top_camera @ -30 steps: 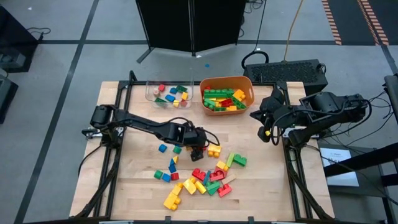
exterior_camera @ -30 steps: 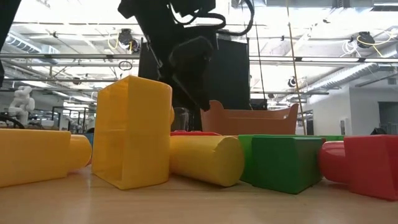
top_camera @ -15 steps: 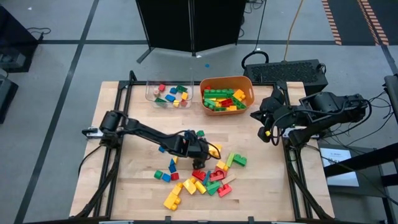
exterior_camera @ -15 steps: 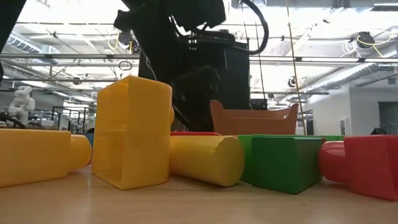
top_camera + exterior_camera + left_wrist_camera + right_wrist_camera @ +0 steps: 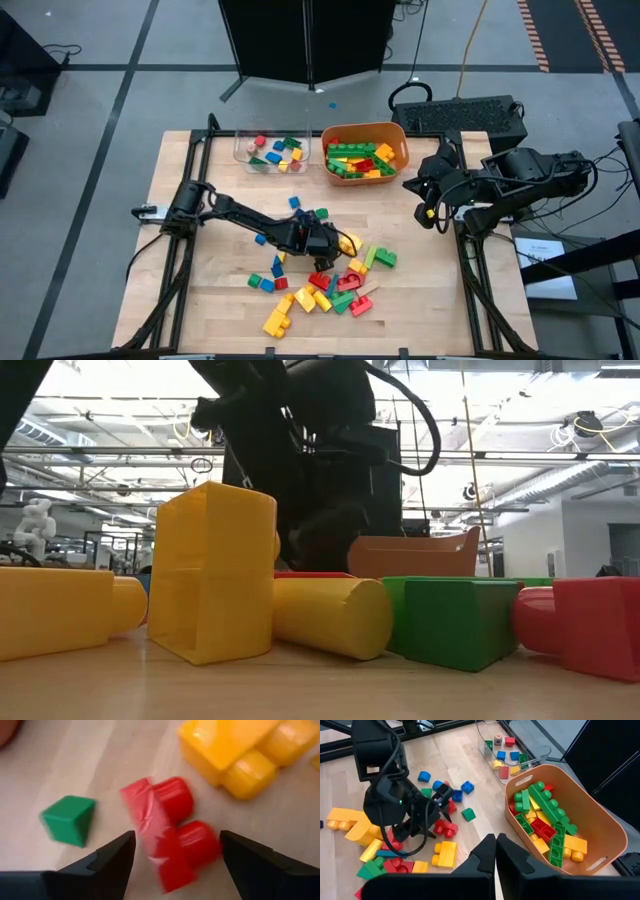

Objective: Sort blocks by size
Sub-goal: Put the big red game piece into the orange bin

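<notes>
Black left gripper (image 5: 172,852): fingers apart, now lowered astride red brick (image 5: 167,832).
Change: arm has moved from above into the loose blocks (image 5: 320,285).
Meaning: grasp looks imminent.
Right gripper (image 5: 495,852): closed, parked aside.

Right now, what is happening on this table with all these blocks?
The left gripper is down over the loose pile, its fingers open on either side of a red studded brick, not yet gripping it. The right gripper waits shut at the table's right edge. The orange tub holds longer bricks, the clear tray small ones.
</notes>
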`<action>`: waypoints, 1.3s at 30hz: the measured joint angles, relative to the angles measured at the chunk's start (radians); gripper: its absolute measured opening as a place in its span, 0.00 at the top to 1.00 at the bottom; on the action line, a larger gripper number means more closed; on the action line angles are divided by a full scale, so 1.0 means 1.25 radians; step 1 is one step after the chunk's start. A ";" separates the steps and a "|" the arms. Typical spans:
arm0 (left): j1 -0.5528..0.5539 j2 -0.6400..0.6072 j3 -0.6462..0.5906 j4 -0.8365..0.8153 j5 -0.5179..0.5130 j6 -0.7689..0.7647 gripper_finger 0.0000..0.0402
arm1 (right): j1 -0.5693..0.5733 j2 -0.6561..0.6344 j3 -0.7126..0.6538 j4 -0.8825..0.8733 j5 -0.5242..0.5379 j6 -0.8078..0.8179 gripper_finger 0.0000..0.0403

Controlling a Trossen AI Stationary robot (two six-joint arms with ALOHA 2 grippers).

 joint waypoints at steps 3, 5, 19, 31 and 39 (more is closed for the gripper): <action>0.007 -0.010 0.009 0.018 -0.034 0.004 0.27 | 0.000 0.000 0.000 0.000 -0.001 -0.001 0.98; 0.012 -0.012 0.011 0.024 -0.032 -0.007 0.27 | 0.000 0.000 0.000 0.000 0.000 -0.003 0.98; 0.051 0.040 0.006 0.074 0.084 -0.038 0.46 | 0.000 0.000 0.000 0.001 0.003 0.001 0.98; 0.055 0.010 0.059 0.029 0.085 -0.034 0.63 | 0.000 0.000 0.000 0.001 0.004 0.001 0.98; 0.124 -0.047 0.174 0.011 -0.015 0.120 0.63 | 0.000 0.000 0.000 -0.002 0.005 -0.005 0.98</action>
